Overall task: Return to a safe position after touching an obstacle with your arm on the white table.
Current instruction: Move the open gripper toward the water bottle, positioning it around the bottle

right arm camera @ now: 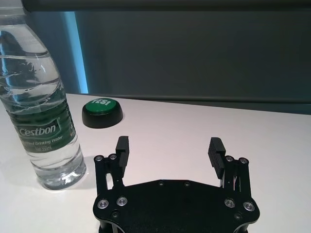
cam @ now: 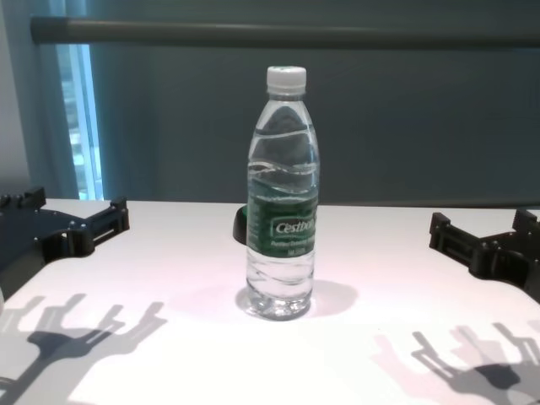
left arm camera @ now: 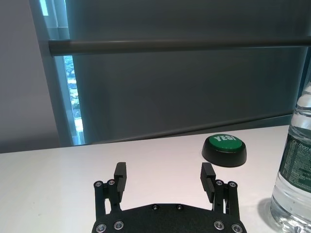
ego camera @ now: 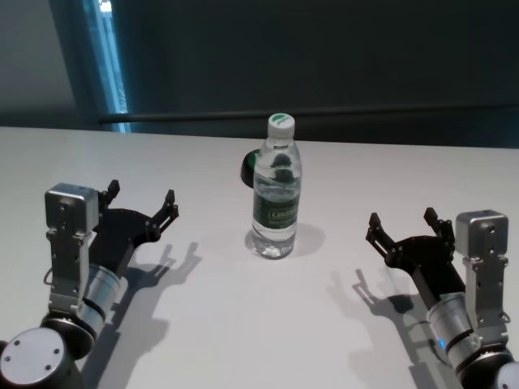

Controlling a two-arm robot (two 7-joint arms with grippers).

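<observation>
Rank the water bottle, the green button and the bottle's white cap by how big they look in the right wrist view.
1. Water bottle: largest by far, though it stands nearer the camera.
2. Green button: much smaller, sitting farther back on the white table.
3. White cap: cut off above this view, so it cannot be ranked here.

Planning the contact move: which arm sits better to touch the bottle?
Neither clearly: the left gripper and right gripper both hover open, apart from the upright bottle on the white table. Right looks marginally nearer.
</observation>
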